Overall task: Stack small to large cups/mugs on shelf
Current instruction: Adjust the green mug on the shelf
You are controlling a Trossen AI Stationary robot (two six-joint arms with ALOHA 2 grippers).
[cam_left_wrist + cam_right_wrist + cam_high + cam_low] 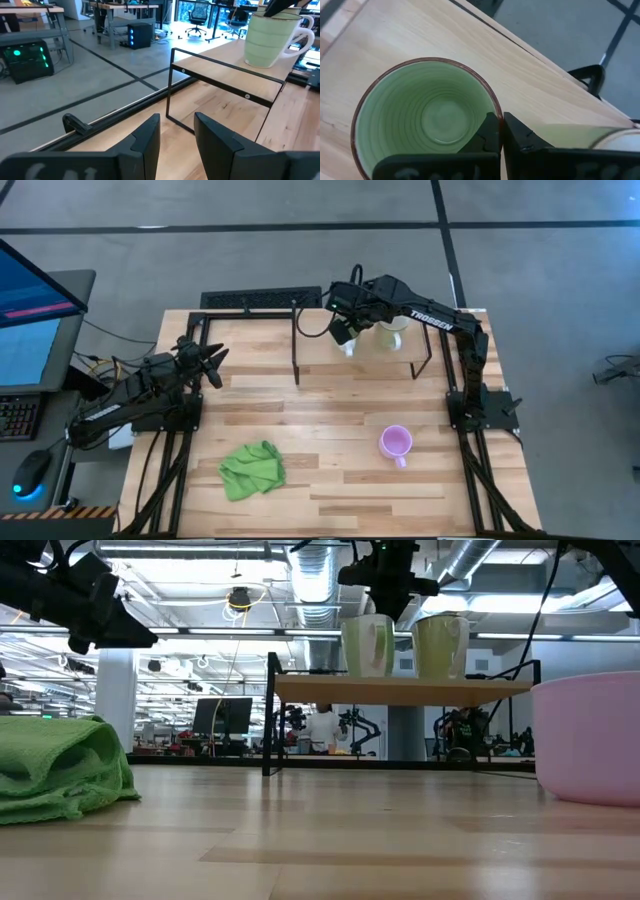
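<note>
1. The right gripper (501, 131) hangs over the low light-wood shelf on thin black metal legs (320, 320) at the far side of the butcher-block table (330, 395), its two dark fingers pinched onto the rim of the pale green ribbed mug with a white handle (427, 117), one finger inside the cup and one outside, almost meeting
2. In the low view that green mug (368, 645) stands upright on the shelf board (400, 690), the gripper coming down on it from above; whether its base is fully seated is hard to tell from this angle
3. Just beside it on the same board stands the slightly larger pale yellow-green mug (440, 647), upright, a narrow gap between the two
4. From above, the yellow-green mug (391, 335) shows partly under the right arm, towards the shelf's right end
5. The lilac-purple handled mug (396, 443) sits upright on the table's near right part, well apart from the shelf, mouth up
6. A crumpled green cloth (252, 469) lies on the near left part of the table
7. The left gripper (212, 364) waits over the table's left edge, holding nothing, its fingers (145, 142) parted by a modest gap and pointed towards the shelf
</note>
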